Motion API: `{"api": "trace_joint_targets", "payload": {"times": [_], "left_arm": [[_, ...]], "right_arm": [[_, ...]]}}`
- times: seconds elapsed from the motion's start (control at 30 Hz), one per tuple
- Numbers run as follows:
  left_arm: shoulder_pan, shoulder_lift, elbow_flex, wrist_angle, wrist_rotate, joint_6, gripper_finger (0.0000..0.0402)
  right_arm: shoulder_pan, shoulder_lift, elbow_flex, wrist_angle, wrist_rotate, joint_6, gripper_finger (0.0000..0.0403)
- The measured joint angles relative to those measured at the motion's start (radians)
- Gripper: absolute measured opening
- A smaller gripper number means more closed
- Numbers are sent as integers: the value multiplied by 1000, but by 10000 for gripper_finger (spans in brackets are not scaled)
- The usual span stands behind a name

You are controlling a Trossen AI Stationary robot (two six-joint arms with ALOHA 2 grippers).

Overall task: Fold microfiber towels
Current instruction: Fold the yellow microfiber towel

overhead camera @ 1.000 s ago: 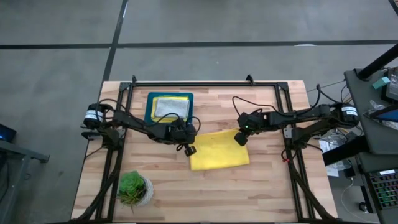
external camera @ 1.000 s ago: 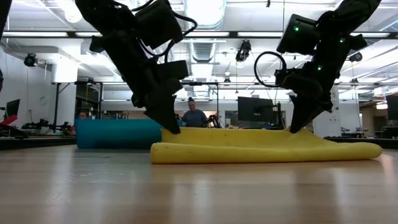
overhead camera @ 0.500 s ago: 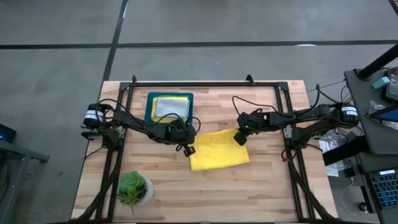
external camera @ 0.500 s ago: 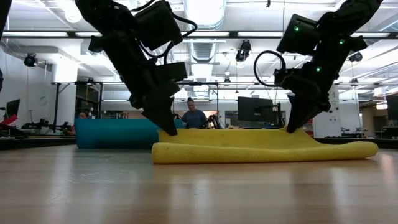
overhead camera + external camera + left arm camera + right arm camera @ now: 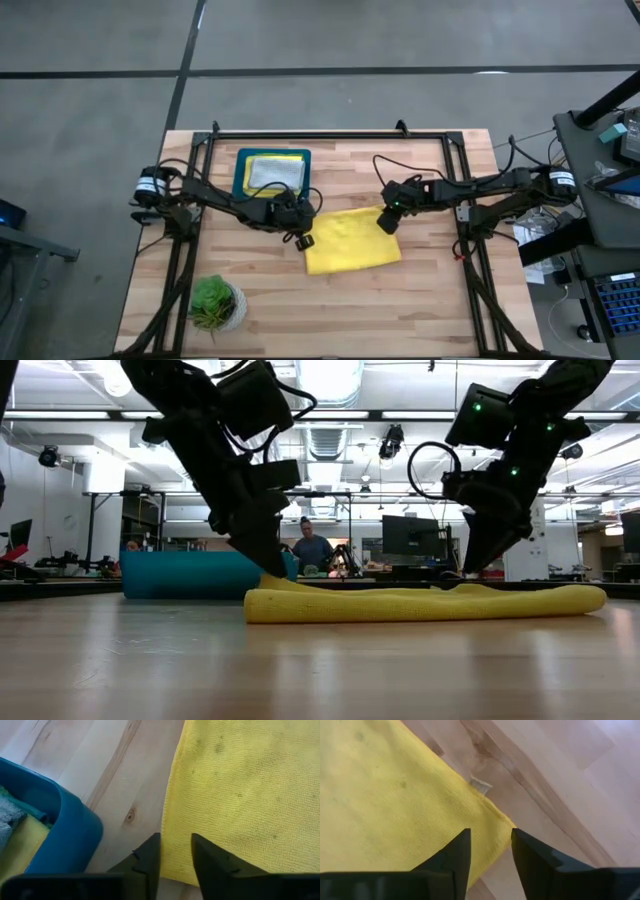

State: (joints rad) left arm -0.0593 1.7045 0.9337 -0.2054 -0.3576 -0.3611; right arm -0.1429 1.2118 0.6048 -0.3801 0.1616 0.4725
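A yellow towel (image 5: 352, 242), folded double, lies flat on the middle of the table. My left gripper (image 5: 305, 238) points down at the towel's left edge, near its far left corner. Its fingers are a little apart, and the edge (image 5: 172, 840) shows between them. My right gripper (image 5: 387, 222) points down at the towel's far right corner (image 5: 495, 827), fingers a little apart on either side of it. In the low view the towel (image 5: 420, 603) is a low flat band under both grippers. More towels, a pale grey one on top, lie in the teal tray (image 5: 243, 172). My left gripper's open fingers come from above. In the low view the cloth rises in a small peak (image 5: 272, 584) at their tips, and I cannot tell whether they touch it. My right gripper's tips (image 5: 470, 572) stand just above the cloth, and I cannot tell whether they touch it.
The teal tray (image 5: 65, 835) stands close to my left gripper, on its far left side. A small potted plant (image 5: 215, 303) stands at the table's near left. Bare wood lies near and right of the towel. A person sits in the room beyond the table (image 5: 312, 547).
The towel's far edge, held raised at both grippers a second ago, has sunk onto the layer below, so the towel now lies flat. Both grippers have stayed over the same corners, close to the cloth.
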Motion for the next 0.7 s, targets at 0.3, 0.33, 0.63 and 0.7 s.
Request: {"api": "trace_joint_targets", "payload": {"times": [0.3, 0.33, 0.63, 0.7], "left_arm": [[-1, -61, 41, -80, 14, 3, 147], [-3, -70, 42, -75, 21, 2, 147], [-89, -92, 42, -34, 65, 0, 147], [-116, -92, 42, -35, 65, -7, 147]], "right_arm": [[1, -21, 27, -82, -5, 18, 137], [1, -24, 27, -88, -7, 32, 136], [52, -41, 27, -92, -121, 110, 160], [70, -44, 27, -95, -146, 135, 171]]}}
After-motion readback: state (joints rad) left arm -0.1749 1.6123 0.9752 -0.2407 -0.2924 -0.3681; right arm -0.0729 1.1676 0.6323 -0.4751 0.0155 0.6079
